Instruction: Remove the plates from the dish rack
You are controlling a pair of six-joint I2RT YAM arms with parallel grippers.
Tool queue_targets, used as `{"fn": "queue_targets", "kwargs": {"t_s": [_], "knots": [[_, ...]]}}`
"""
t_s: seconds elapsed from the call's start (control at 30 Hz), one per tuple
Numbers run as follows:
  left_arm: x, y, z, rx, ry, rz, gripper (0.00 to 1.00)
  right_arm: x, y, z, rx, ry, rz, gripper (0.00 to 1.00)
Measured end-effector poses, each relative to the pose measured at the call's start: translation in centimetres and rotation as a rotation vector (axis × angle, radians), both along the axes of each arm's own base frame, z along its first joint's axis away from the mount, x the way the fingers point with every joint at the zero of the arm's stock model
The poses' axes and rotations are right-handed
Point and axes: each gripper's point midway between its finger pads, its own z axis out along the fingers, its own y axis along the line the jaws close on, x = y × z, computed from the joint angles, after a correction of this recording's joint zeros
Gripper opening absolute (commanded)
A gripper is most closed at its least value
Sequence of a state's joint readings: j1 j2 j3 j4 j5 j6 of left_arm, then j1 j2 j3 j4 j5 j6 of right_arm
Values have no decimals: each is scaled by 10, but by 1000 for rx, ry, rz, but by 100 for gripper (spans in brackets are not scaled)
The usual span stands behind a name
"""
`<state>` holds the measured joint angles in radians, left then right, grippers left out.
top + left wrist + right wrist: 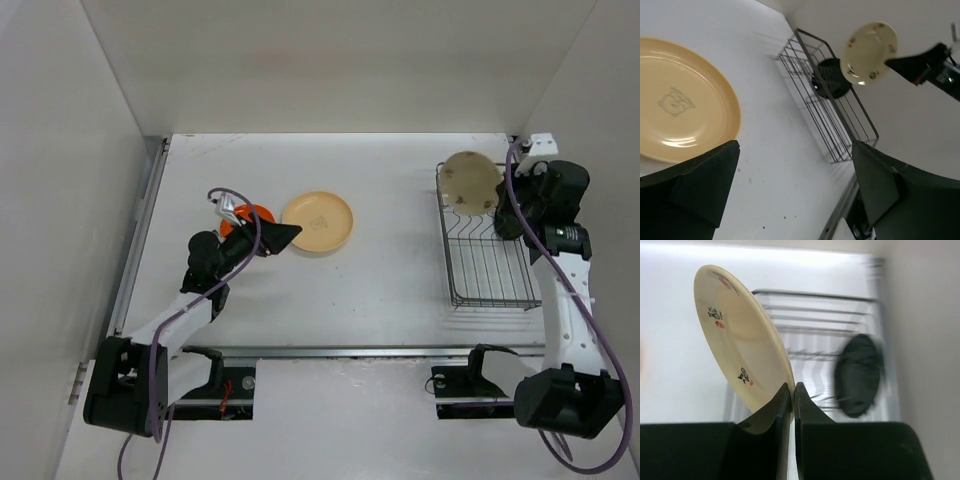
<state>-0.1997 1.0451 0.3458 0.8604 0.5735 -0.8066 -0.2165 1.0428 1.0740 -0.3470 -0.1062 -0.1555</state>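
Over dish rack (487, 270), right pincer (791, 387): clamping a glossy round beige plate (740, 345) by its rim.
Rack wire: thin, grey, sitting on white desk (390, 280).
Left pincer (795, 150): gaping apart beside smooth peach-tan plate (680, 100) lying flat.

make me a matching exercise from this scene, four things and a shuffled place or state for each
Things
1. tan plate
2. cream plate with small motifs
3. orange plate
4. left gripper

Places or states
A. open, holding nothing
B. pinched at its rim by the right gripper, raised above the far end of the dish rack
C. flat on the table, mostly in view from above
D. left of the tan plate, partly hidden in the top view

Pairs: 1-C, 2-B, 3-D, 4-A
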Motion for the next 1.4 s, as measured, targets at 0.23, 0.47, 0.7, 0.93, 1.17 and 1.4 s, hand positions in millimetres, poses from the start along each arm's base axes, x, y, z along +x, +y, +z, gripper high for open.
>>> {"fn": "queue_targets", "kwargs": {"t_s": [0.23,0.47,0.7,0.93,1.17,1.4], "knots": [[-30,-48,-14,8,-22,-279,88,-26,114,-37,168,201,561,0],[-47,-78,5,51,-142,-415,88,-57,168,-41,234,283,833,0],[-57,-111,22,105,-233,-502,86,-71,195,-45,255,323,955,0],[-58,-141,16,172,-225,-552,80,-80,209,-47,261,341,1019,0],[-54,-164,12,238,-212,-562,34,-84,214,-48,260,349,1042,0],[-46,-170,4,313,-176,-516,0,-85,214,-49,253,351,1047,9]]}}
